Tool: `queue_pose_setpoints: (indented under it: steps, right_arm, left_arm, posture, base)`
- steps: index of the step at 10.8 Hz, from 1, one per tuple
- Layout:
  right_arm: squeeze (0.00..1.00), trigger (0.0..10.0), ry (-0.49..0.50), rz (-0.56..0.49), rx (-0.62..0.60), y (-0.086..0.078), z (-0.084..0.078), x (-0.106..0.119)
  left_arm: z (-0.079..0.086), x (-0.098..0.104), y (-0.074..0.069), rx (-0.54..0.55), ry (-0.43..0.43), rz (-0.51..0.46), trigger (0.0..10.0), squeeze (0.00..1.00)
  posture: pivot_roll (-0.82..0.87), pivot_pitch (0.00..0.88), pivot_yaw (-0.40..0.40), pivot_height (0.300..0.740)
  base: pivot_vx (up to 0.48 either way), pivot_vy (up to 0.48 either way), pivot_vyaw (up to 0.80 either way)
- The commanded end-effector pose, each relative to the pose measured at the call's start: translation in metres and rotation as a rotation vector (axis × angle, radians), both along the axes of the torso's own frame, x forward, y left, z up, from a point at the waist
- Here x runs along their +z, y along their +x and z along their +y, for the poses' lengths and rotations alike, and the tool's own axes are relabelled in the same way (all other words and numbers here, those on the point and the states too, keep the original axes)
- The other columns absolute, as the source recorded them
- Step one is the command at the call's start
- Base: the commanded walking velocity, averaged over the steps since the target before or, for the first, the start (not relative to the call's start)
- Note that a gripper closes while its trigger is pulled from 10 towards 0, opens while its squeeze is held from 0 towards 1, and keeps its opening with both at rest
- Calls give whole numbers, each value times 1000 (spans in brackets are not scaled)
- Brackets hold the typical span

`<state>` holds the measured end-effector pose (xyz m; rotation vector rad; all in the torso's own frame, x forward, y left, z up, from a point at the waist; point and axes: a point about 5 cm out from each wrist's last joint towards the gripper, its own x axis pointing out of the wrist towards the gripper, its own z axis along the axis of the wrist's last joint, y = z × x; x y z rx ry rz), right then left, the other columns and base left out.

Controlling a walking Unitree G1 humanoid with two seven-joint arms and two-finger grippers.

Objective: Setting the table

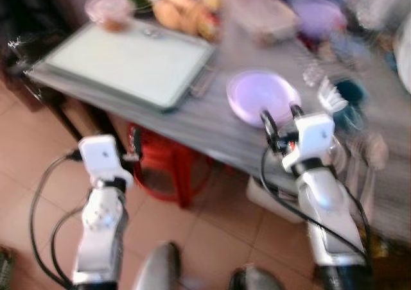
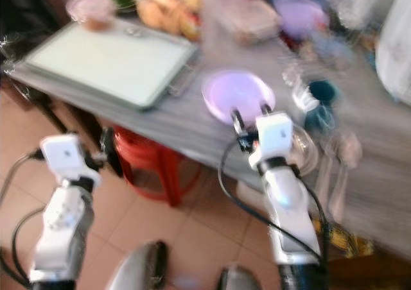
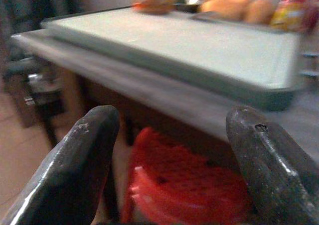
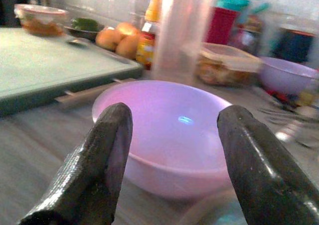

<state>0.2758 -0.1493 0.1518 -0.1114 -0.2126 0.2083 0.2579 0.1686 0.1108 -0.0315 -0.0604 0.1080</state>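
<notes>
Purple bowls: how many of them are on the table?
2. One purple bowl sits near the table's front edge, just ahead of the right gripper, whose fingers are open. The other purple bowl is farther back among the clutter. The pictures are blurred, so others may be hidden.

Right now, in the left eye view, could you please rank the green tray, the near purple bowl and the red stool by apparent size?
1. Green tray, clearly largest.
2 and 3. Near purple bowl and red stool look similar; the table hides part of the stool, so no ranking.

Bright daylight, both eye views perhaps motion-blurred, wrist backgrounds soft.
</notes>
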Motion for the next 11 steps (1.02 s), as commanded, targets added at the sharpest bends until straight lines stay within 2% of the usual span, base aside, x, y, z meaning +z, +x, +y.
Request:
queue_pose_setpoints:
  steps: [1, 3, 5, 7, 11]
  right_arm:
    - [0, 10000, -11, -12, -4, -1, -2, 3]
    - [0, 10000, -10, -12, 0, -1, 0, 3]
    - [0, 10000, -11, -12, 28, -1, 3, 5]
    - [0, 10000, -11, -11, 56, -1, 6, 6]
    - [0, 10000, -5, -5, 95, -1, 12, 4]
  left_arm:
    - [-1, -2, -2, -1, 7, 1, 10000, 0]
    - [-1, 0, 2, -7, 13, -9, 10000, 0]
    - [0, 3, 4, 12, 37, -34, 10000, 0]
    - [8, -1, 7, 63, 26, -2, 10000, 0]
    - [11, 2, 9, 74, 69, -18, 10000, 0]
  posture:
    - [-57, 70, -19, 740]
    - [-61, 73, -19, 740]
    - [-63, 84, -20, 740]
    - [-61, 85, -21, 740]
    - [-52, 77, -12, 740]
  base:
    - [0, 480, 800]
    - [0, 476, 800]
    - [0, 0, 800]
    - [0, 0, 800]
    - [0, 354, 800]
